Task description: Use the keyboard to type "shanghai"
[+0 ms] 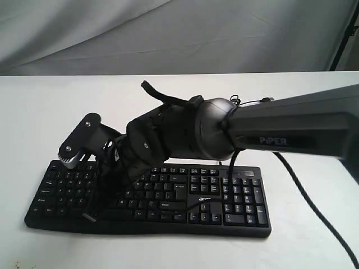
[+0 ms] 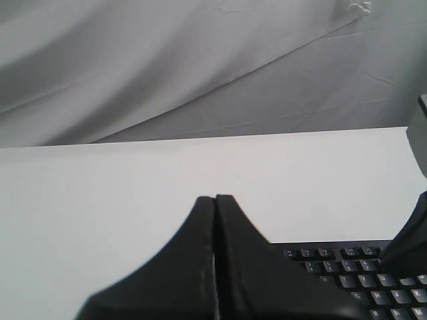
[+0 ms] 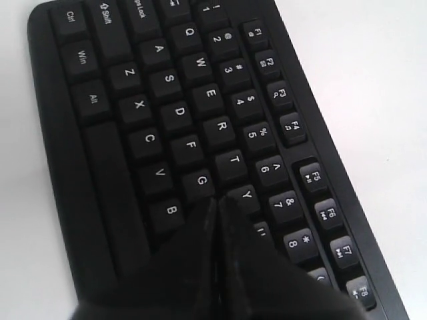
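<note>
Keyboard (image 1: 235, 196) lies flat on the white bench (image 1: 280, 85). Right claw (image 3: 217, 200), clenched, points down beside its G key (image 3: 201, 180), seemingly at H. Next letter is A (image 3: 159, 48), toward the keyboard's Caps Lock end. Left claw (image 2: 215, 198), clenched, hangs beside the keyboard.

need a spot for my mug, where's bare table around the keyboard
Widest bare patch: white table between the flat black keyboard's far edge and the grey backdrop. Also bare left of the keyboard. Crowded: the black arm and its shut right gripper hang over the letter keys, and a black cable crosses the table's right side.
</note>
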{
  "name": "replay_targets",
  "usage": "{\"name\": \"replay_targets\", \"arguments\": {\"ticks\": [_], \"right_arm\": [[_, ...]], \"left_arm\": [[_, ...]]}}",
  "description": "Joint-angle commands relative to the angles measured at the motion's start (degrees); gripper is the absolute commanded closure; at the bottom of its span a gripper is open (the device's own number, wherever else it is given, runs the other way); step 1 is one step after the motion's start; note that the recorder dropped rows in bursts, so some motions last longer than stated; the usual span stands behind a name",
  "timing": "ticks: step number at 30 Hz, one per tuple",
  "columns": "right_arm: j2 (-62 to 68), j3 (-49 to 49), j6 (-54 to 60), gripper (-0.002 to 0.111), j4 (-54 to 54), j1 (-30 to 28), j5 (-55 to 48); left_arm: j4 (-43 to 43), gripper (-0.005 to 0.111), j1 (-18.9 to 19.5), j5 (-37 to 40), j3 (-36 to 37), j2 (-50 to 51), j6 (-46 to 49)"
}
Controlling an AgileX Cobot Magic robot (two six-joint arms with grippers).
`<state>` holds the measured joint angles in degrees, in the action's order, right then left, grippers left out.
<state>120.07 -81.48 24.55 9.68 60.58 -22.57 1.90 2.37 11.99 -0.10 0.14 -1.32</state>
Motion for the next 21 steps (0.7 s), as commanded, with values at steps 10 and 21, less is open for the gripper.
{"name": "replay_targets", "arguments": {"ticks": [10, 21], "right_arm": [[0.3, 0.1, 3.7, 0.108, 4.8, -2.2, 0.3], [4.3, -7.0, 8.5, 0.108, 8.9, -2.8, -7.0]], "left_arm": [[0.0, 0.107, -0.4, -0.6, 0.1, -0.1, -0.2], [0.0, 0.107, -0.4, -0.6, 0.1, -0.1, -0.2]]}}
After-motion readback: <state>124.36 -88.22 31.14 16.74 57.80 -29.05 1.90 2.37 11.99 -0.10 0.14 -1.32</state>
